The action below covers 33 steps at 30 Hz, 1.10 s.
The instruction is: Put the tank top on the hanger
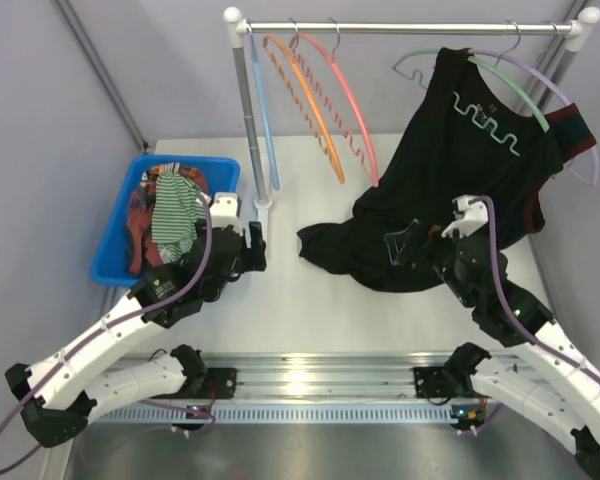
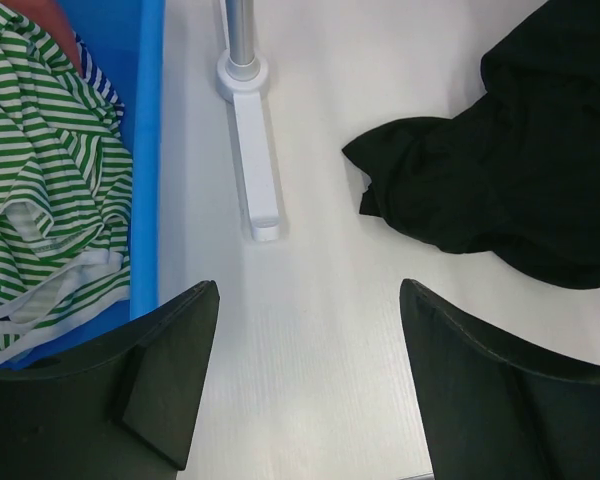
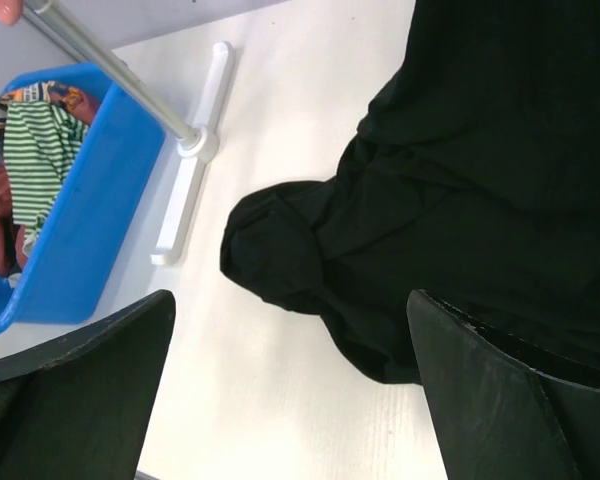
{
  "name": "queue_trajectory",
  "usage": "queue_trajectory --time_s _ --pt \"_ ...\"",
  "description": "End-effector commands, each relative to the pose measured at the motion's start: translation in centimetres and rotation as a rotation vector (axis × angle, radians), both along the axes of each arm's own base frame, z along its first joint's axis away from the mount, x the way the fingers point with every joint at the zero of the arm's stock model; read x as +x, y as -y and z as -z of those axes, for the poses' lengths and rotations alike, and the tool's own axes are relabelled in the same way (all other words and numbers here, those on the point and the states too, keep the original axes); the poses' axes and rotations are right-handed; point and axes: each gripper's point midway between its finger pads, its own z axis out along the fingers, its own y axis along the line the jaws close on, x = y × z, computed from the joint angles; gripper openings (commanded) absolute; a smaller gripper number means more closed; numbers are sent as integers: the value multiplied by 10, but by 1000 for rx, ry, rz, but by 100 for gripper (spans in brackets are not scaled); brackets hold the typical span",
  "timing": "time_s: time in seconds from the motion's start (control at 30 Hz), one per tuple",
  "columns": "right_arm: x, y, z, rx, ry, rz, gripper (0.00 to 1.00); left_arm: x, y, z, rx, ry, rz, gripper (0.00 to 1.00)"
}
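A green and white striped garment lies crumpled in the blue bin [image 1: 115,255] at the left; it also shows in the left wrist view [image 2: 40,190] and the right wrist view [image 3: 35,150]. The pink hanger [image 1: 350,100] hangs by its hook from the rail [image 1: 410,28], bare. My left gripper [image 1: 252,243] [image 2: 308,290] hovers open over bare table just right of the bin, nothing between its fingers. Also open and holding nothing, my right gripper [image 1: 425,238] [image 3: 292,300] sits at the lower edge of the black garment.
A large black garment [image 1: 450,170] hangs on a green hanger [image 1: 500,75] and spills onto the table [image 1: 310,290]. Orange [image 1: 305,100], light blue [image 1: 265,110] and lilac [image 1: 570,120] hangers share the rail. The rack post [image 1: 248,120] and its white foot [image 2: 255,150] stand beside the bin. A red patterned cloth [image 1: 138,225] lies in the bin.
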Motion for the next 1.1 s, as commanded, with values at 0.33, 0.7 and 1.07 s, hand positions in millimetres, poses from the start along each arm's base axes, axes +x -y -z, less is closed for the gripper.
queue_trajectory --time_s 0.33,0.7,1.07 --pt "-3 -11 -1 -62 -28 -70 100 25 -18 -4 40 25 -199 84" --pt "-6 -49 20 -43 -116 -232 100 140 -122 1 -59 -114 -489 81" --pt "-9 -62 34 -27 -164 -286 100 193 -191 100 61 -307 -671 75"
